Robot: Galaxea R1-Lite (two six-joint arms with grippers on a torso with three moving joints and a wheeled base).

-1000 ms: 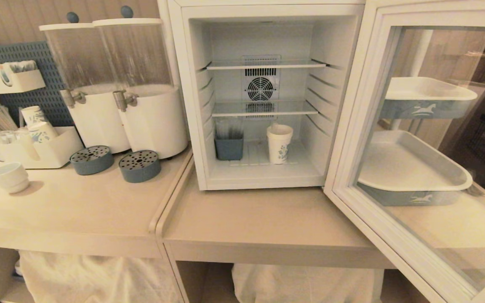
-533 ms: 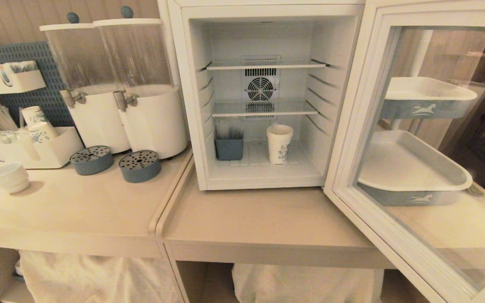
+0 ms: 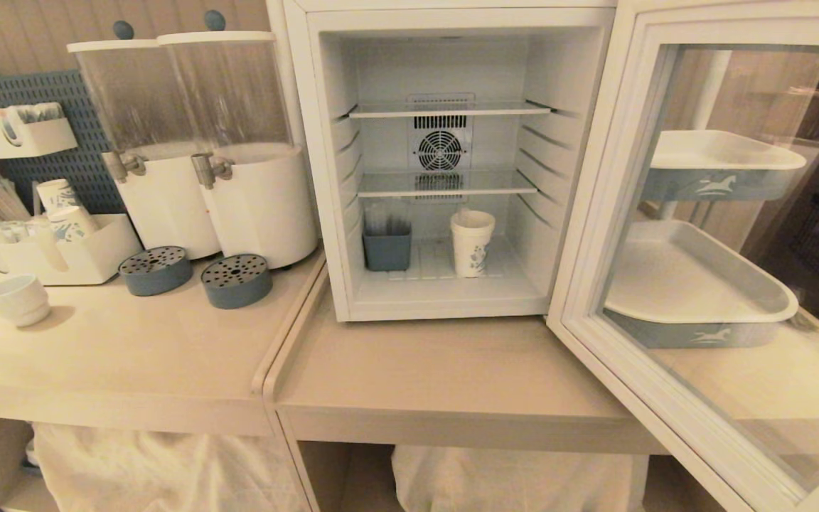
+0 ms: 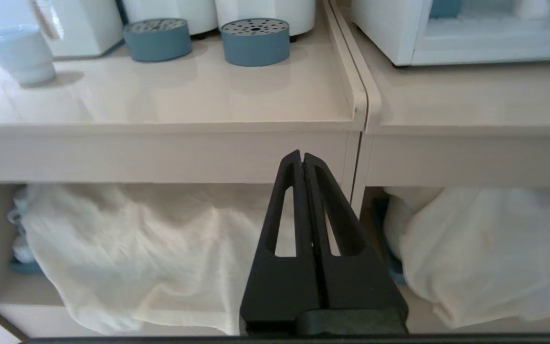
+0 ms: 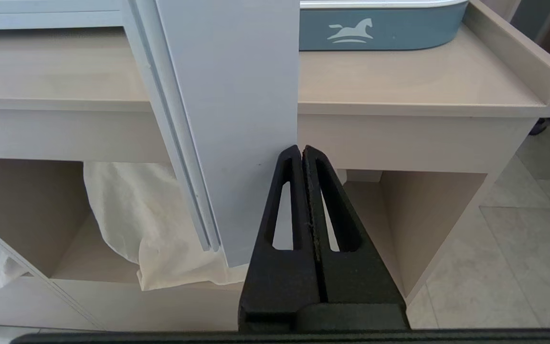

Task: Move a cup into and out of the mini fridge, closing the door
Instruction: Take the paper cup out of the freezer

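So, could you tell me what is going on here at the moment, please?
Nothing is being handled right now. The mini fridge stands on the counter with its door swung wide open, and the cup sits upright on the fridge floor, beside a small blue holder. The left gripper and the right gripper are both shut and empty, hanging low in front of the counter, the right one close to the lower edge of the open door.

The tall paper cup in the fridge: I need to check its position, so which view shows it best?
The head view: the cup stands upright on the mini fridge floor, under the lower shelf, whole and unobstructed. The left wrist view catches only a white sliver at its top edge, probably the cup's base; the right wrist view shows none of it.
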